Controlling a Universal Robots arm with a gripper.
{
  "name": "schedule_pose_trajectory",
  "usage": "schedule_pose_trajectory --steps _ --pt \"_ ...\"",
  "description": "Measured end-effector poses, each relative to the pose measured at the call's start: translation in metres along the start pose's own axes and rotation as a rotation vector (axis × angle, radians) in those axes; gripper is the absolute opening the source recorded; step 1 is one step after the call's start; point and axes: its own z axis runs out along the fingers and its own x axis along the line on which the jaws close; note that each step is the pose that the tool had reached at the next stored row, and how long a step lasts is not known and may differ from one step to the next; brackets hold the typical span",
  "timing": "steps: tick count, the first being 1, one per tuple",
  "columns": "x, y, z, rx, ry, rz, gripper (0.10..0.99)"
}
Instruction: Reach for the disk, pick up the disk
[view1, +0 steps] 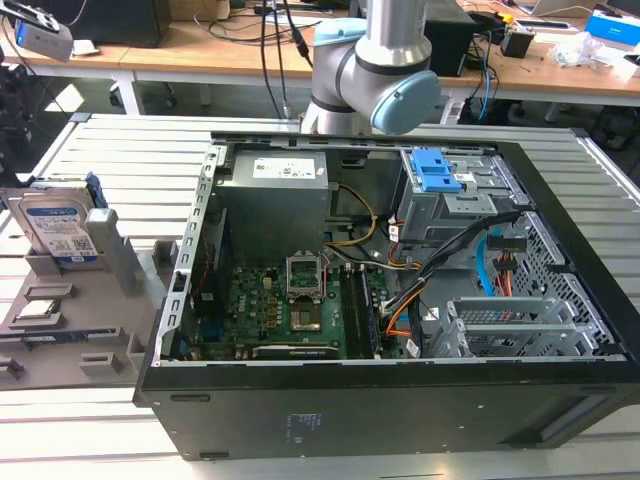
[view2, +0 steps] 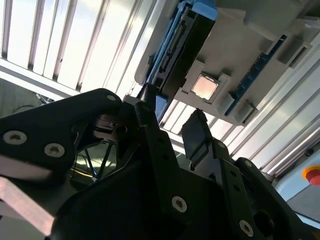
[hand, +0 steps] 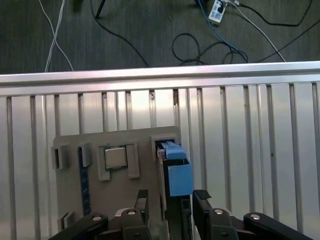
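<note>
At the exterior view's left, a grey holder (view1: 125, 265) lies on the slatted metal table (view1: 130, 140). The disk (view1: 55, 228) stands upright on its edge in a slot at the holder's far-left part. Its white-and-blue label faces the camera and a blue bracket runs along its rim. In that view the disk stands by itself. A small square chip (hand: 115, 157) sits in a framed recess of the holder, beside the disk's slot and apart from the disk. In the first wrist view the gripper (hand: 171, 204) hangs over the holder with its two dark fingers (hand: 142, 200) spread apart and clamped on nothing. The disk is seen edge-on with its blue bracket uppermost, and it lines up with the gap between the fingers. Contact between fingers and disk cannot be made out. The second wrist view shows the same: the gripper (view2: 170, 120) is parted, and the holder, chip and edge-on disk lie beyond it. Just beside the holder, toward the exterior view's right, stands an open black computer case (view1: 560, 330) with blue latch tabs (view1: 437, 172) inside. The arm (view1: 372, 60) rises behind the case, well away from the holder.
</note>
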Motion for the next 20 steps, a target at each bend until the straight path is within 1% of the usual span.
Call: schedule_pose_trajectory --steps 3,4,6,8,9,10,11,14,17,20 --pt "-0.0048 0.0046 0.0028 0.0 0.0003 -0.009 0.482" --pt "-0.0085 0.0064 0.0055 0.0 0.0006 -0.012 0.482" --pt "-0.011 0.0075 0.0102 0.0 0.0009 -0.017 0.482" --pt "-0.0108 0.0077 0.0155 0.0 0.0027 -0.025 0.482" --pt "-0.0102 0.0077 0.0164 0.0 0.0066 -0.03 0.482" --pt "-0.0092 0.0076 0.0169 0.0 0.0127 -0.036 0.482" --pt "-0.0083 0.0075 0.0174 0.0 0.0156 -0.04 0.482" --pt "-0.0043 0.0071 0.0213 0.001 0.0178 -0.048 0.482" --pt "-0.0044 0.0062 0.0273 0.001 0.0195 -0.048 0.482" --pt "-0.0075 0.0053 0.034 0.0 0.0223 -0.048 0.482"
